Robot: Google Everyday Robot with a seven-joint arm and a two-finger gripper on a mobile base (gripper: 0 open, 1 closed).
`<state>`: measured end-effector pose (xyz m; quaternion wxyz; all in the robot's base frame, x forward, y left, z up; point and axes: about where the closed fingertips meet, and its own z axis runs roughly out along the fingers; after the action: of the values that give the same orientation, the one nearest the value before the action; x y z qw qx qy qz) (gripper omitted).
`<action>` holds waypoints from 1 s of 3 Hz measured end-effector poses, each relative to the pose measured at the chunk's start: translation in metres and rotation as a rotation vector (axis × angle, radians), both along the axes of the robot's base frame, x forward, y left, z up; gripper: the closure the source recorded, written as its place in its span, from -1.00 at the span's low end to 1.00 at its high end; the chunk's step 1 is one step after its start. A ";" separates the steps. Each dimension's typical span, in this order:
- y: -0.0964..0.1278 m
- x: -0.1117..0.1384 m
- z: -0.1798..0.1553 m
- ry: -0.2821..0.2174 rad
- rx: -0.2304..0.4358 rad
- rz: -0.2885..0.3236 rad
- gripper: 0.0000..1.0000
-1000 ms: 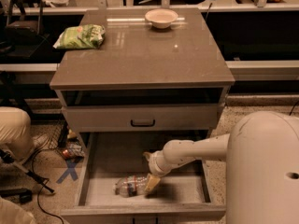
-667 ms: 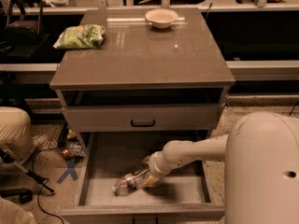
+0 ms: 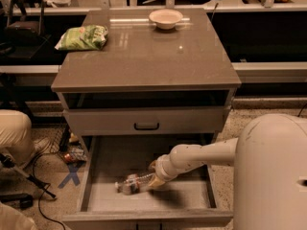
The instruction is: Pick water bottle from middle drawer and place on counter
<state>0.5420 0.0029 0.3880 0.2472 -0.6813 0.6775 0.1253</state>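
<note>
I have the gripper down inside the open middle drawer, at the end of the pale arm that reaches in from the right. The water bottle lies on its side on the drawer floor, just left of the gripper and touching it, with its far end pointing away to the left. The gripper has closed on the bottle. Directly above the gripper is the shallower drawer front with its black handle, shut. Higher still is the counter, with a white bowl near its back edge and a green bag at its back left, both well apart from the gripper. Out to the left, on the floor beside the drawer, is a blue cross mark.
</note>
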 end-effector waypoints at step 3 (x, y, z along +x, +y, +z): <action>-0.048 -0.013 0.130 -0.246 0.155 -0.137 1.00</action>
<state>0.5293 -0.0451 0.5175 0.3880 -0.6225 0.6754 0.0758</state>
